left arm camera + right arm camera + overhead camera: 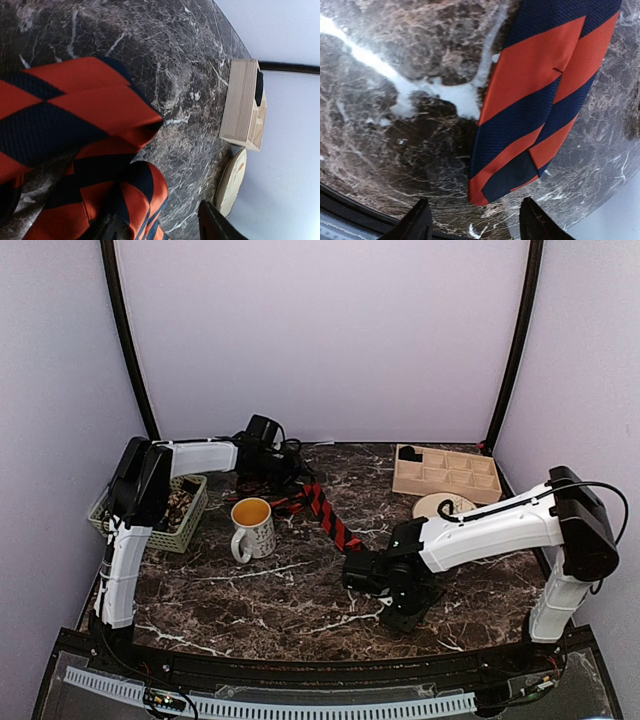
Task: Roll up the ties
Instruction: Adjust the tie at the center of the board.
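One tie (328, 515) with bold red-and-dark diagonal stripes lies on the marble table (250, 600), running from the back middle toward the front right. My left gripper (288, 480) is open at its narrow, bunched end. In the left wrist view the folded fabric (90, 115) fills the left side, and a fold lies against the left finger of the gripper (160, 222). My right gripper (362, 570) is open just short of the wide end. In the right wrist view the tie's tip (492, 187) lies flat ahead of the gap between the fingers (477, 222). No dotted ties are visible.
A white mug (252, 528) with an orange inside stands left of the tie. A green basket (165, 515) sits at the left edge. A wooden compartment box (446, 472) and a pale round disc (443, 506) are at the back right. They also show in the left wrist view, the box (242, 105) above the disc (231, 182).
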Available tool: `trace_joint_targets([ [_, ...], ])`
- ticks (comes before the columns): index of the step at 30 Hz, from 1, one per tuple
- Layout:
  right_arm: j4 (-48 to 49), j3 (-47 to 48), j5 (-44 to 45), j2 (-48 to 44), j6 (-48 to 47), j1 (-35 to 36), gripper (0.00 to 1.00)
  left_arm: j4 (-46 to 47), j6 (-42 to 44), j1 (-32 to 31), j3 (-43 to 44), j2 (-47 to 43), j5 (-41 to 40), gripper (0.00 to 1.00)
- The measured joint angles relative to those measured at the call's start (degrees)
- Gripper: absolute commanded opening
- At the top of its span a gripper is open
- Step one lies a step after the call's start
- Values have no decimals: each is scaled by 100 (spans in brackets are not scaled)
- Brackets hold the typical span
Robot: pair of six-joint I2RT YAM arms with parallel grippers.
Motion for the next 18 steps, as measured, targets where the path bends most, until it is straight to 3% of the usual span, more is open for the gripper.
trace_joint_targets([
  [2,15,0,-188,-90,-33,-24,65,-308,162,9,199,-2,-87,79],
  [5,105,2,-549,-411,-42,-129,64,-931,466,15,527,-2,-291,83],
  [10,472,264,-1191,-914,170,-726,49,-1906,994,15,1156,-37,-699,98],
  [18,1617,968,-1788,-17,684,-1303,34,-2507,1882,22,1213,-691,-1943,99],
])
